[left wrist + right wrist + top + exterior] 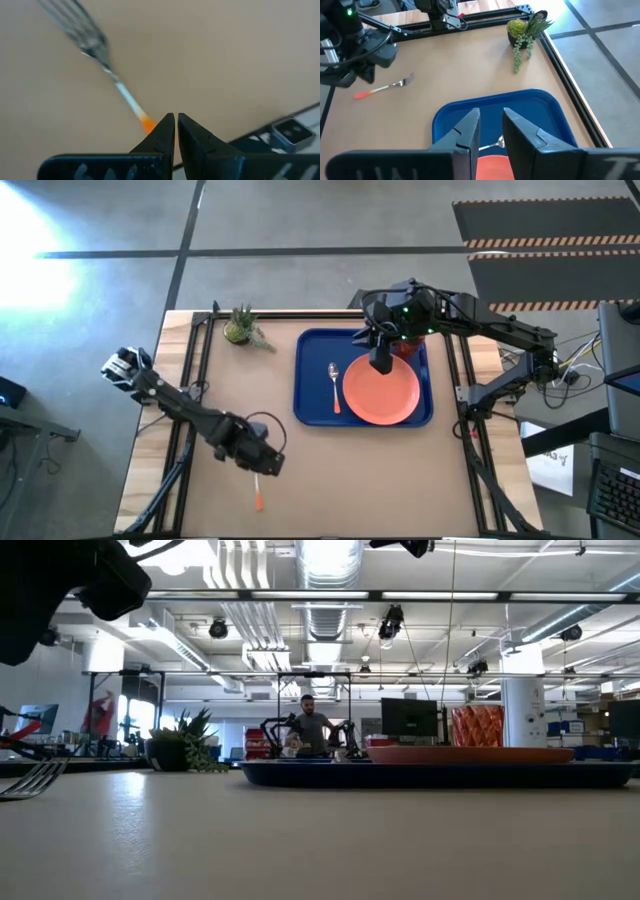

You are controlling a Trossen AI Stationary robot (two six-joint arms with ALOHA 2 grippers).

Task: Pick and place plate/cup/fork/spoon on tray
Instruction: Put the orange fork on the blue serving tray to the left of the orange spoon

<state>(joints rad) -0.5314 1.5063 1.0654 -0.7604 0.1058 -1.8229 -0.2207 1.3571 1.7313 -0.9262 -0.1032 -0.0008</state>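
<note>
The fork (257, 490) lies flat on the table near its front edge, tines (75, 25) toward the far side. It also shows in the right wrist view (382, 88). My left gripper (176, 119) is shut above the fork's handle. My right gripper (490, 125) is open and empty above the blue tray (310, 350). The tray holds the pink plate (385, 395), the spoon (334, 385) to its left, and the dark red cup (490, 727) behind the plate, mostly hidden under my right arm in the high view. My left gripper's shut fingertips hover well above the inner end of the fork's orange handle (146, 123), coming from above. They do not touch it. The fork lies on the table.
A small potted plant (241, 326) stands at the far left of the table. Black frame rails (190, 380) run along the left and right sides. Bare tabletop lies between the fork and the tray. A person (312, 727) stands in the room beyond.
</note>
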